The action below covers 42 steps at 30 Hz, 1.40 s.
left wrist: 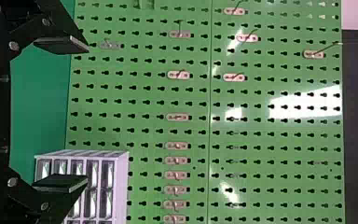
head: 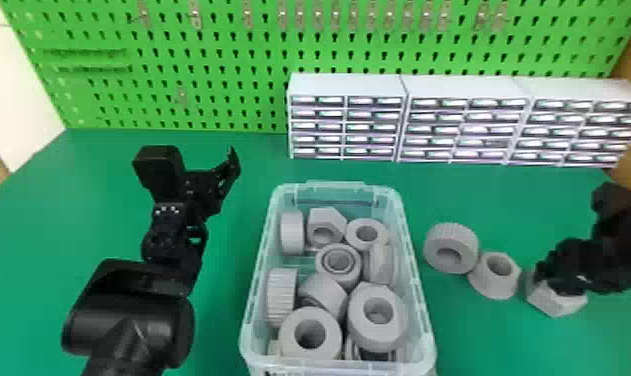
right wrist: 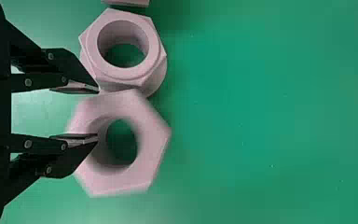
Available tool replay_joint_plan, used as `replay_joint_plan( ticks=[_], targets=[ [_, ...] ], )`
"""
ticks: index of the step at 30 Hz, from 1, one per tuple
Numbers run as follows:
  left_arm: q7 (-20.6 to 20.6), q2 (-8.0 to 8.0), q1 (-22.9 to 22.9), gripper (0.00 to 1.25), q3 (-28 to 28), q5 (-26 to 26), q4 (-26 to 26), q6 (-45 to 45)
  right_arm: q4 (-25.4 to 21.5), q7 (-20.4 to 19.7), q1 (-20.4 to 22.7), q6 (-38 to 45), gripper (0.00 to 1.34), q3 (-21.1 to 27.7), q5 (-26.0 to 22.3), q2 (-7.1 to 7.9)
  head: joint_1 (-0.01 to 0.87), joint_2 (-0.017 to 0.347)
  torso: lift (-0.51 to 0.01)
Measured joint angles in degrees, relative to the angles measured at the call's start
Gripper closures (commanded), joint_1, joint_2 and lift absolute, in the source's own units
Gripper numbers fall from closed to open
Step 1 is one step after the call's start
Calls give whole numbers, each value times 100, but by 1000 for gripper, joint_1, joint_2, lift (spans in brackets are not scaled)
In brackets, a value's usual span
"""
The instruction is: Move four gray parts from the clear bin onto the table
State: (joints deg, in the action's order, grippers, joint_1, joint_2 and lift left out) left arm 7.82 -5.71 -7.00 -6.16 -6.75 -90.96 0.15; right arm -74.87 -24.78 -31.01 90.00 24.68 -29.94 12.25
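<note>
The right gripper (head: 554, 286) reaches low over the table, fingers partly apart, gripping nothing; the left gripper (head: 212, 179) waits raised, fingers wide. Beyond both spread the green table (head: 504, 210), drawers (head: 459, 89) and pegboard (head: 179, 55). A gray nut (head: 559, 304) is just under the right fingertips; two gray parts (head: 496, 287) and the clear bin (head: 425, 300) lie left of them.

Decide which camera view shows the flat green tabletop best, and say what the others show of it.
The head view: the flat green tabletop spreads around the clear plastic bin and back to the green pegboard. The left wrist view gives a strip; the right wrist view, a close stretch around gray hexagonal parts.
</note>
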Motion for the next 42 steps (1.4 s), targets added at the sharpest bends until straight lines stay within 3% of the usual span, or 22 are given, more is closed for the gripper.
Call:
replay_joint_plan(
  ticks=[9,16,22,28,42],
  targets=[
    [0,0,43,283,-5,-19,0,0,-10,0,-47,-3,570,-236,-409,39,693,72,-52],
    [0,0,43,282,-9,-19,0,-6,-586,0,-98,-14,572,-470,-763,62,693,72,-52],
    [0,0,22,282,-20,-21,0,-6,-1089,0,-178,-9,572,-751,-1212,172,693,72,-52],
    [0,0,14,282,-46,-47,0,2,-1555,0,-185,-9,572,-809,-1360,84,693,72,-52],
    [0,0,20,283,-29,-14,0,2,-1959,0,-327,-9,572,-1097,-1909,80,693,72,-52]
  ],
)
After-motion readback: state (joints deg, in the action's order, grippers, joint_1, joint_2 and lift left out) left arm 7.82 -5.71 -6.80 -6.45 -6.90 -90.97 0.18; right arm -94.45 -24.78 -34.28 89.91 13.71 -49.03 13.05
